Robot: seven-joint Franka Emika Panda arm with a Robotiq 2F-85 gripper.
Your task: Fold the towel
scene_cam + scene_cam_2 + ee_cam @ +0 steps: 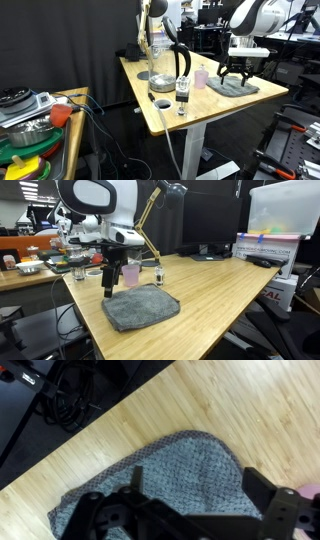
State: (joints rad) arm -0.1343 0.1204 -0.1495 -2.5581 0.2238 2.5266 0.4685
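The towel (142, 308) is laid flat on the bench (235, 290), close to the bench's near edge. The tool (113, 280) is held above the towel's side, apart from it. A cup (130, 275) is set just behind the towel, and a small bottle (159, 277) is placed near the cup. A lamp (172, 65) is stood farther along the bench, well apart from the towel. In the wrist view the towel is seen directly beneath the tool.
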